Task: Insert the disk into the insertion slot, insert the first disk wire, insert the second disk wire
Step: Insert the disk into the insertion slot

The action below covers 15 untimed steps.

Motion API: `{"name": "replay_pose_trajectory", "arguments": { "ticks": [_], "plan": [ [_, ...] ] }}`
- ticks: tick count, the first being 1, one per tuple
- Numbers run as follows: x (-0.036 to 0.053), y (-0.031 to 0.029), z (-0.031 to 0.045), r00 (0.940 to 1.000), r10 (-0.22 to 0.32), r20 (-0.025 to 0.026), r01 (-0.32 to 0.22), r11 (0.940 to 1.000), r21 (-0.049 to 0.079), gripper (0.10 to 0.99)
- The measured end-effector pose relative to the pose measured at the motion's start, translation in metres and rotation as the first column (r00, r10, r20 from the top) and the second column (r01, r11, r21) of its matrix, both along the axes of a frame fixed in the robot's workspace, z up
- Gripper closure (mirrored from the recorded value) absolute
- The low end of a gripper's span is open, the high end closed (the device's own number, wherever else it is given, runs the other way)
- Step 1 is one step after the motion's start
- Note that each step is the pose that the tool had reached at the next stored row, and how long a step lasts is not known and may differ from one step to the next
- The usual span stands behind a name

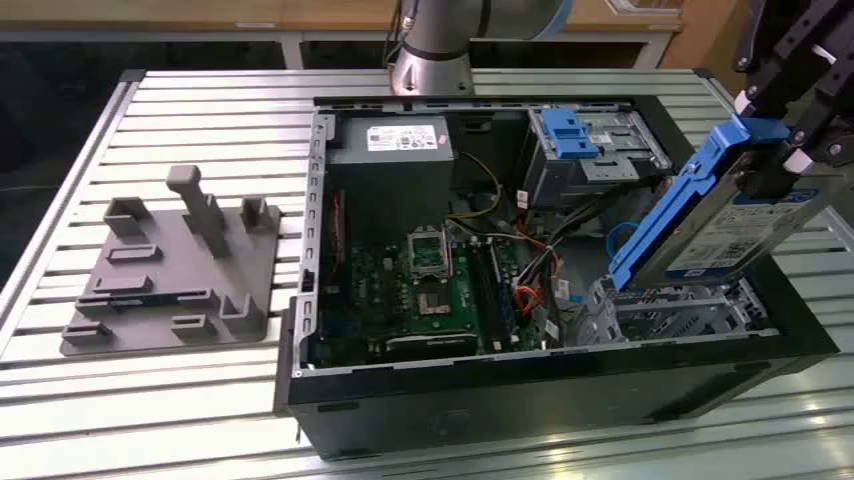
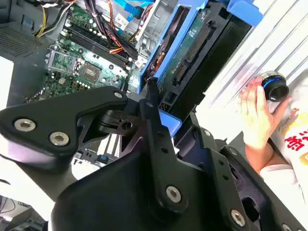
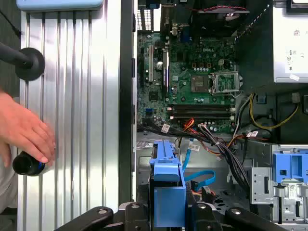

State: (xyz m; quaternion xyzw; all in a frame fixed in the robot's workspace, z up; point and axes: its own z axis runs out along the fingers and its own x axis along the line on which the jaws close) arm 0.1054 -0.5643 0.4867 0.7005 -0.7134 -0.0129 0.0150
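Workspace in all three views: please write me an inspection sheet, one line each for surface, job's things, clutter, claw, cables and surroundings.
Surface: slatted metal table, carrying an open computer case.
Job's things: disk in its blue carrier, tilted over the insertion slot, not yet lying in it.
Clutter: grey fixture plate on the table at the exterior view's left.
Claw: claw shut on the disk.
Cables: coloured wire bundle and blue flat cable lie loose inside the case.
Surroundings: a person's hand rests at the table, on a small dark cylinder.
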Motion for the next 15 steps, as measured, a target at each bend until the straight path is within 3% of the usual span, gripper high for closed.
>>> {"name": "replay_pose_trajectory", "arguments": {
  "ticks": [12, 15],
  "plan": [
    [0.0, 0.0, 0.0, 1.0, 0.0, 0.0, 0.0, 1.0, 0.0, 0.722],
    [0.0, 0.0, 0.0, 1.0, 0.0, 0.0001, 0.0, 1.0, 0.005, 0.722]
  ]
}}
